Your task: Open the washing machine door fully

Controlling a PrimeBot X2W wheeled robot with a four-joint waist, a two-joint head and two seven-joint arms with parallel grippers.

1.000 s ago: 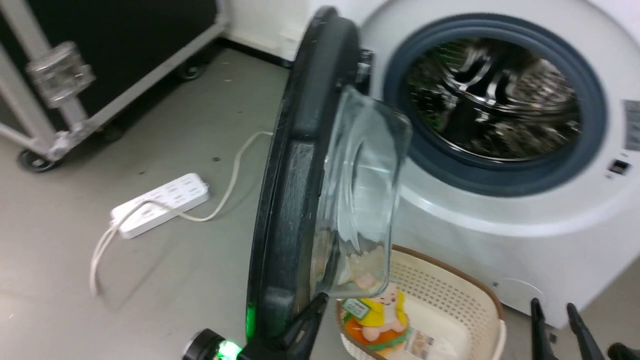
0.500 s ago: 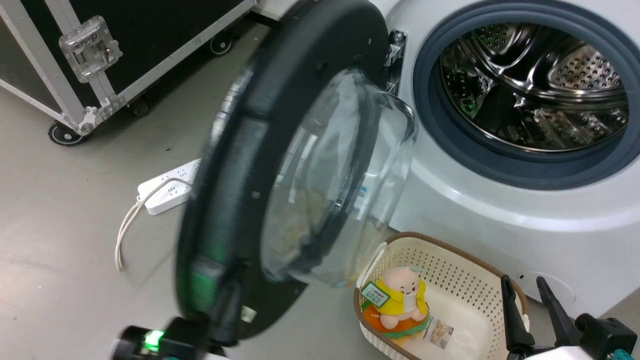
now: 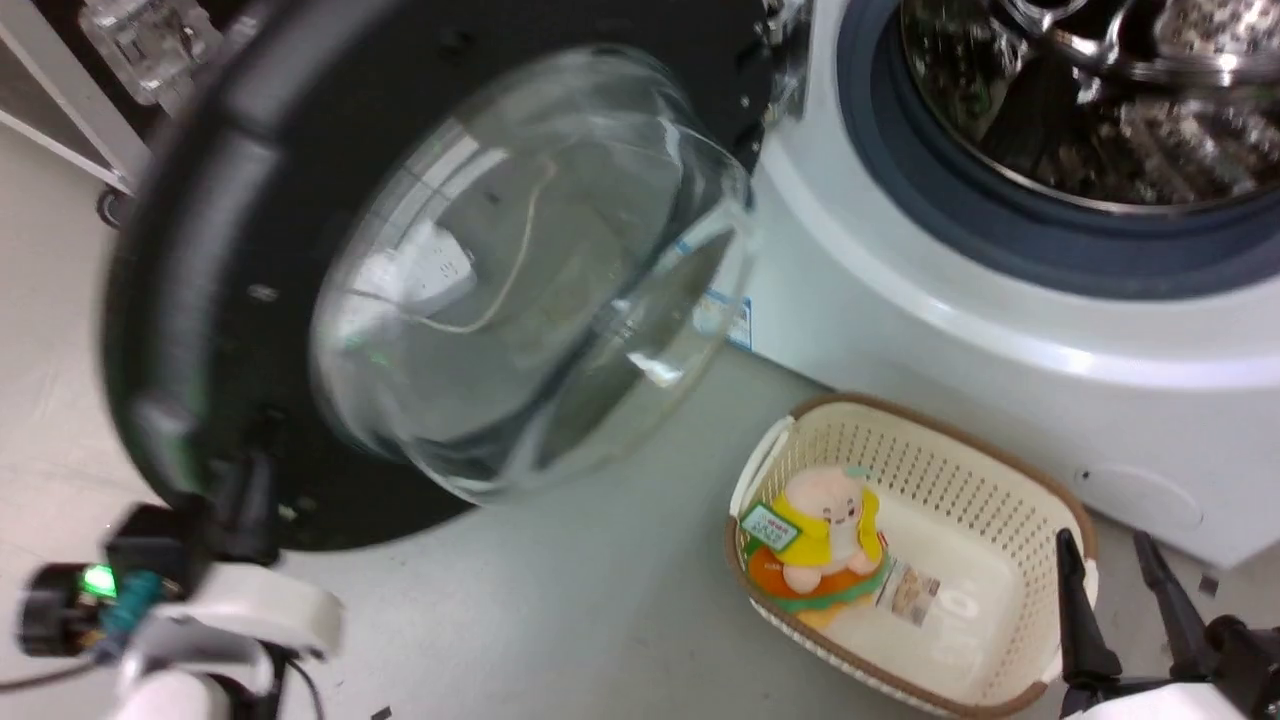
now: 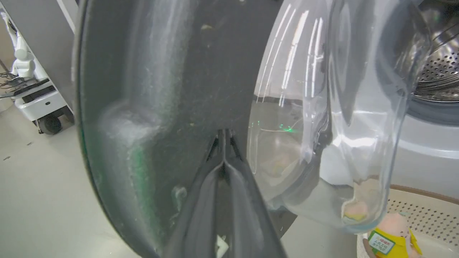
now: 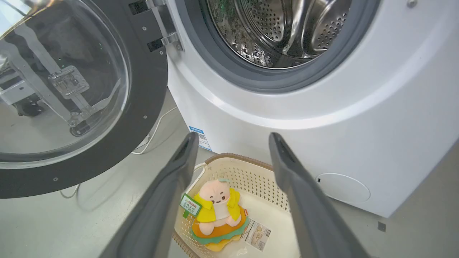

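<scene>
Washing machine door (image 3: pixel 520 270): swung further left, probably near fully open. Left gripper (image 4: pixel 224 138): fingers pressed together, pushing it. Right gripper (image 5: pixel 233 138): spread, idle.

Black, white, steel, one bright toy.
The washing machine door (image 3: pixel 190 230) is glossy black around clear glass; the washing machine (image 3: pixel 900 320) white, its gasket (image 3: pixel 1000 245) grey, its drum (image 5: pixel 272 28) silver and hole-dotted. The basket (image 3: pixel 1010 450) is cream, perforated, brown-rimmed; the plush toy (image 3: pixel 825 540) yellow, orange, green.
</scene>
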